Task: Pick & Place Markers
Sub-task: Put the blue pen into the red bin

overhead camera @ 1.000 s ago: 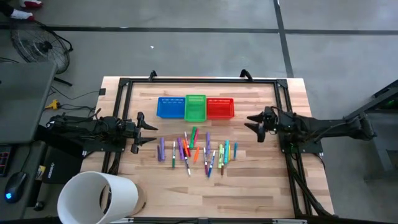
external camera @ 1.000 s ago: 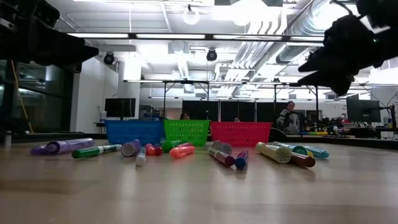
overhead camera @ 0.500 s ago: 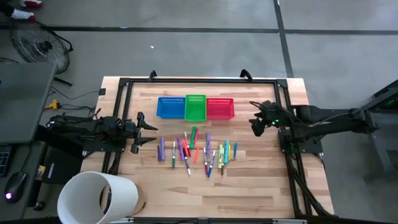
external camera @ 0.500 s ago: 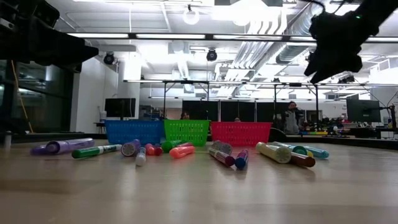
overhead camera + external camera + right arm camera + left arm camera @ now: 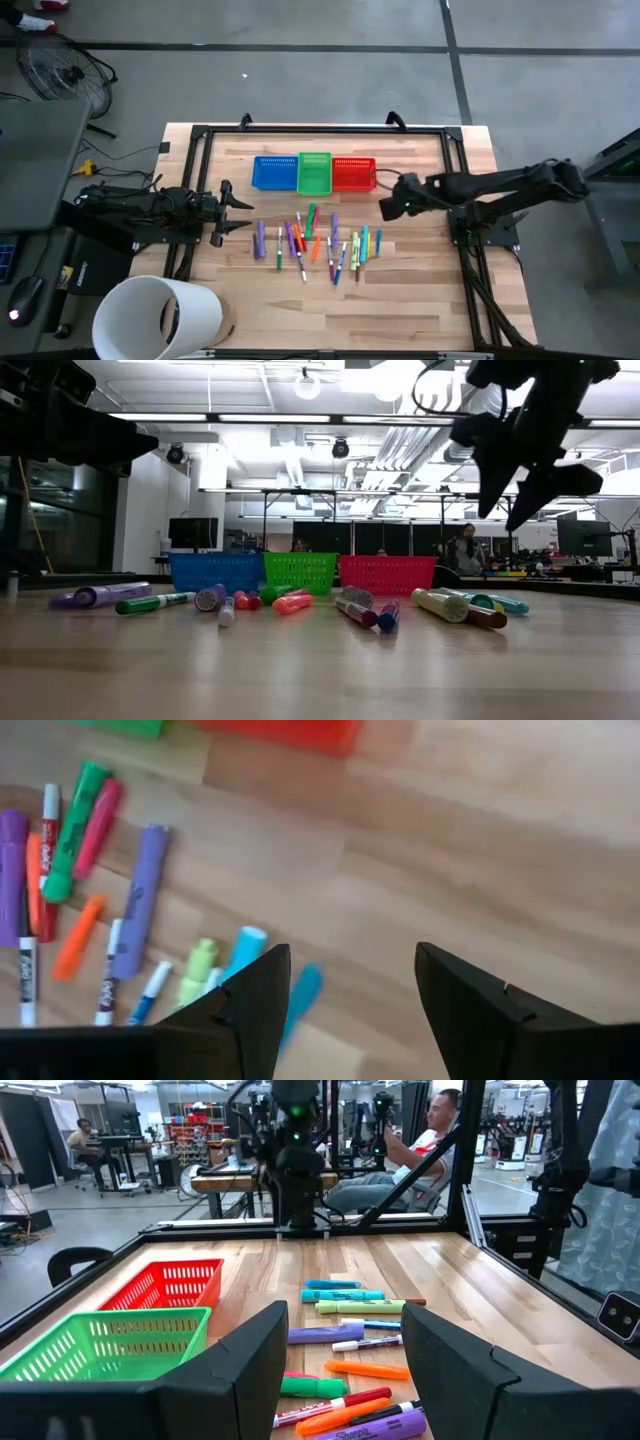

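Table: wooden top, framed by a dark rail. My landmark is the red basket, at the end of a three-basket row with the green basket in the middle and the blue basket at the far end; probably the drop targets, since they sit just behind the pile.

My right gripper hangs above the table just beside the red basket, on its outer side, fingers spread apart with nothing between them. I judge that's a reach toward the nearest sticks, jaws ready for a pick.

My left gripper waits beyond the blue basket, well away from the red one, fingers spread wide, empty, pointing at the pile.

The markers lie loose on the table in front of the baskets, a scattered row, none in a basket, none held. Closest to my right gripper are the yellow-green and blue ones, in front of the red basket. No marker placed yet.
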Controlling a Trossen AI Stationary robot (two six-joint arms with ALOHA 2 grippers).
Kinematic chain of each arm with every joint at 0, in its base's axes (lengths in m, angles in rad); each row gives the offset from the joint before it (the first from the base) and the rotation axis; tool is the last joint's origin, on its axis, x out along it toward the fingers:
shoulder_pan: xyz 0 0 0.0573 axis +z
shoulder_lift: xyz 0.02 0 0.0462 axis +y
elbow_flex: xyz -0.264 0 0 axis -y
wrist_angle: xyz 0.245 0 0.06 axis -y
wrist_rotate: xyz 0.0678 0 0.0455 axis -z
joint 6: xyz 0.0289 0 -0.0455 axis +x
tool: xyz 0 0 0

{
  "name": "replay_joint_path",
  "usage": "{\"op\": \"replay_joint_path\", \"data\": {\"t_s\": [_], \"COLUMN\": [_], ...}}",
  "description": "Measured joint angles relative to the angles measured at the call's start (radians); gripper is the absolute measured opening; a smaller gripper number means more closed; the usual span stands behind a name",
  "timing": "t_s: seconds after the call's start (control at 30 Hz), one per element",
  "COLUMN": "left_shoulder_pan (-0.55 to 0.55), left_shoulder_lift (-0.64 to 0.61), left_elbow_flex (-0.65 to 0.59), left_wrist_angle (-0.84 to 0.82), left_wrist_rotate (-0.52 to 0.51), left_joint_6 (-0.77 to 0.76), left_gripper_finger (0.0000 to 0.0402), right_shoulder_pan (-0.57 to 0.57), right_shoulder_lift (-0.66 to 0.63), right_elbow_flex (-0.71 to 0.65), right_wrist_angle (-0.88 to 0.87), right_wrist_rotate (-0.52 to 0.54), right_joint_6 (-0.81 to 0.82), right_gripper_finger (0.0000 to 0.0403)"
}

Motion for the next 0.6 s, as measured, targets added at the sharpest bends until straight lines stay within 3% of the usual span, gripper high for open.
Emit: {"op": "replay_joint_path", "data": {"t_s": [0.17, 0.47, 0.6], "left_shoulder_pan": [0.000, 0.000, 0.000], "left_shoulder_lift": [0.000, 0.000, 0.000], "left_elbow_flex": [0.000, 0.000, 0.000], "left_wrist_angle": [0.000, 0.000, 0.000], "left_wrist_rotate": [0.000, 0.000, 0.000], "left_joint_6": [0.000, 0.000, 0.000], "left_gripper_finger": [0.0195, 0.0195, 0.0195], "right_shoulder_pan": [0.039, 0.046, 0.060], "right_shoulder_lift": [0.132, 0.354, 0.401], "right_elbow_flex": [0.066, 0.311, 0.354], "right_wrist_angle": [-0.023, -0.320, -0.393], "right_wrist_rotate": [-0.018, -0.021, -0.041], "right_joint_6": [0.112, 0.153, 0.177], "right_gripper_finger": [0.0204, 0.0204, 0.0204]}}
